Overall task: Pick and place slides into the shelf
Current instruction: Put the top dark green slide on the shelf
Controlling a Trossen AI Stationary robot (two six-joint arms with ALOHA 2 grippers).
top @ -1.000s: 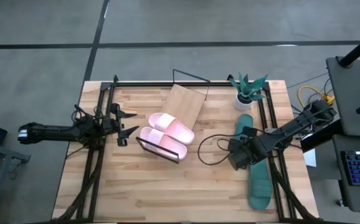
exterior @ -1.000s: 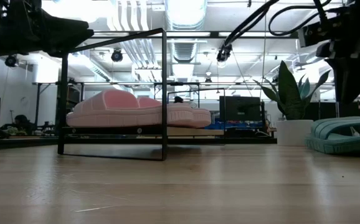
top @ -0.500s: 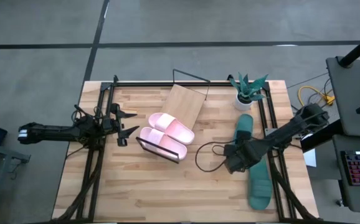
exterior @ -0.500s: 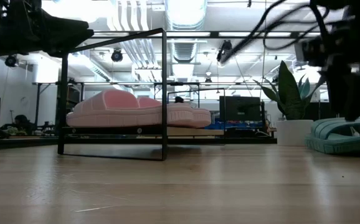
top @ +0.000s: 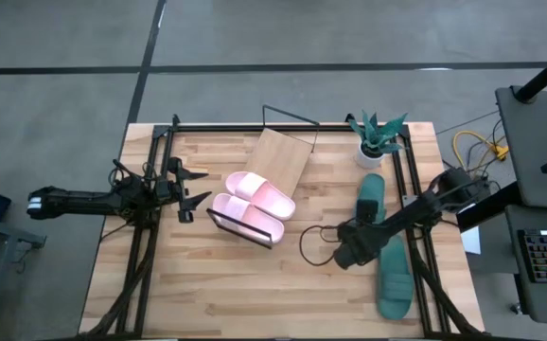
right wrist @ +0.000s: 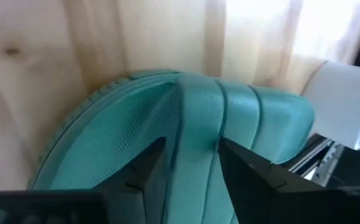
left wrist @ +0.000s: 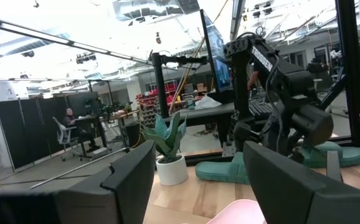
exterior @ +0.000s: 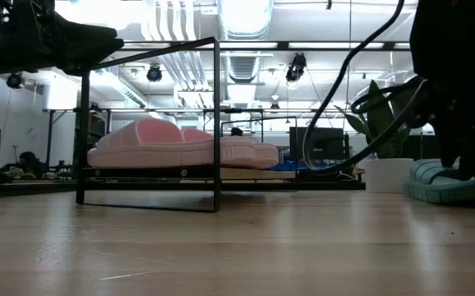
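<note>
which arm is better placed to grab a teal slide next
Right. The right gripper is open over a teal slide, its strap between the fingers in the right wrist view. The left gripper waits open across the shelf, near the pink slides.

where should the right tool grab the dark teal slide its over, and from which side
Take the dark teal-green rubber slide sandal by its wide strap, from above. It lies flat, sole down, so the strap's arch is the only raised part to pinch. The open right tool straddles it; the left tool waits open beside the wire-framed wooden shelf.
</note>
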